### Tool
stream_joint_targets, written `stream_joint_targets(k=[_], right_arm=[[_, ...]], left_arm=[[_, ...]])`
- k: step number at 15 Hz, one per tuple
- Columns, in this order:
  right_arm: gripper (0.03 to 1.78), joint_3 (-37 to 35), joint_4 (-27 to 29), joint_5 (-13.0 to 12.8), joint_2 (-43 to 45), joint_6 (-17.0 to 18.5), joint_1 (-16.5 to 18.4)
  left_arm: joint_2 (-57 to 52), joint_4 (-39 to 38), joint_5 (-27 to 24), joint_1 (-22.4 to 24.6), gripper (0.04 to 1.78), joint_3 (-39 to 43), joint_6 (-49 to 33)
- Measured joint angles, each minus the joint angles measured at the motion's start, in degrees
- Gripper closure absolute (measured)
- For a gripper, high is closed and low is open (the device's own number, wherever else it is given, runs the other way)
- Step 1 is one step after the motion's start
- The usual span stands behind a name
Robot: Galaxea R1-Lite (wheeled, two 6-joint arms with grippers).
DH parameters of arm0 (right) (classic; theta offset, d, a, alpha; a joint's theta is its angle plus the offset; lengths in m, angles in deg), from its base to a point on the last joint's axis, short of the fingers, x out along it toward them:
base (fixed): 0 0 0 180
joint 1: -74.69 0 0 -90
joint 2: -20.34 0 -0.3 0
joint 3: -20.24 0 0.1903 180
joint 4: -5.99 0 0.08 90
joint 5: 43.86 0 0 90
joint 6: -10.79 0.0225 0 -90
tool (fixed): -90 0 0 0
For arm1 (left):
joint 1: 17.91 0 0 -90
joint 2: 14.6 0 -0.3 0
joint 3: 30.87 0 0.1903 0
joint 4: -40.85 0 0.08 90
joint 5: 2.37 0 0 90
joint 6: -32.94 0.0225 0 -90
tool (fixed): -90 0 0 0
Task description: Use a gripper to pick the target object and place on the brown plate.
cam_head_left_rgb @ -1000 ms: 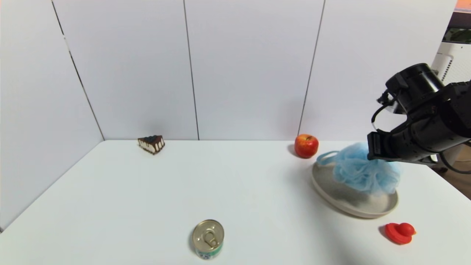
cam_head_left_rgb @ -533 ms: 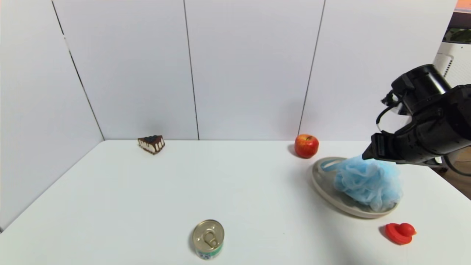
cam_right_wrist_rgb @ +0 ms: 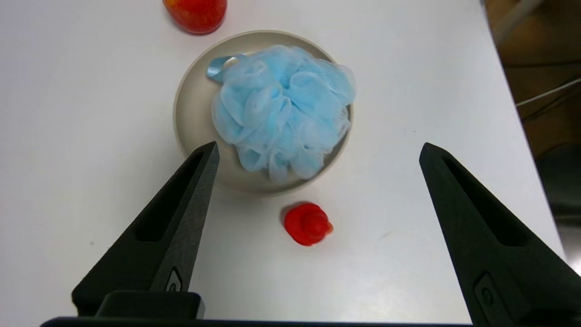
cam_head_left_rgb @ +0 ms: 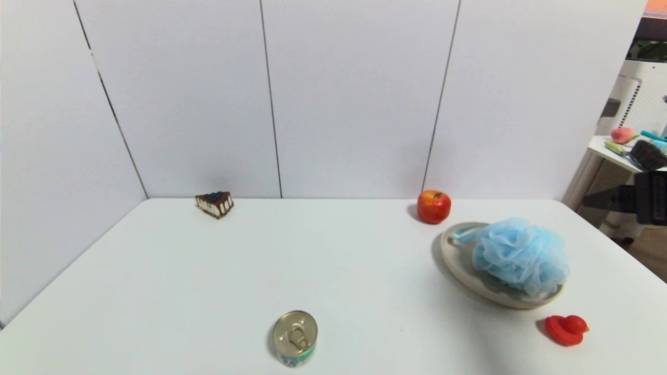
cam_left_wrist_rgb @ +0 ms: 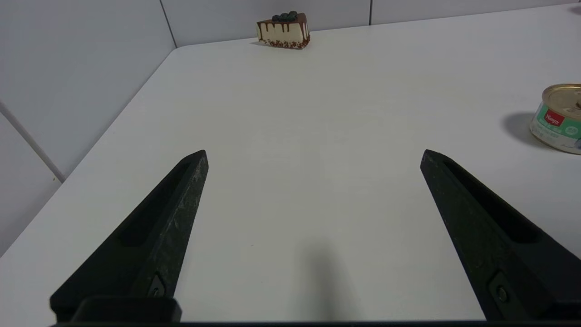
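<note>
Placing step looks done: pouf [cam_head_left_rgb: 521, 256] sits on the plate [cam_head_left_rgb: 454, 254], loop cord lying at the plate's 11 o'clock edge, nothing holding it. It covers most of the plate and bulges over the rim toward 3–4 o'clock in the head view, so you may want to check it doesn't roll off; to me it looks settled.

Right gripper [cam_right_wrist_rgb: 317, 150] is high above the table, looking down on the plate w/ jaws spread wide and empty, touching nothing. In the head view only a dark bit of that arm shows at the 3 o'clock edge, well apart from the pouf.

Next move, my read: nothing left to grasp. You just park the right arm, keeping clear of the duck [cam_head_left_rgb: 566, 329] just beside the plate at 5 o'clock and the apple [cam_head_left_rgb: 433, 206] at 11.

Left gripper [cam_left_wrist_rgb: 314, 154] idle over bare table, jaws wide apart, empty; can [cam_left_wrist_rgb: 563, 118] and cake [cam_left_wrist_rgb: 283, 31] well away.
</note>
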Motion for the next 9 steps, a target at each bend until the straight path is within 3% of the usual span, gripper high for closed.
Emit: stream_joint_targets(k=[4, 9], right_arm=[[0.20, -21.7, -9.7, 2.0, 18.6, -7.7, 2.0], [0.16, -50.5, -26.3, 9.9, 43.8, -13.8, 6.6]], left_arm=[[0.0, 0.0, 0.0, 0.0, 0.13, 0.0, 0.0], [0.0, 0.0, 0.0, 0.0, 0.13, 0.0, 0.0]])
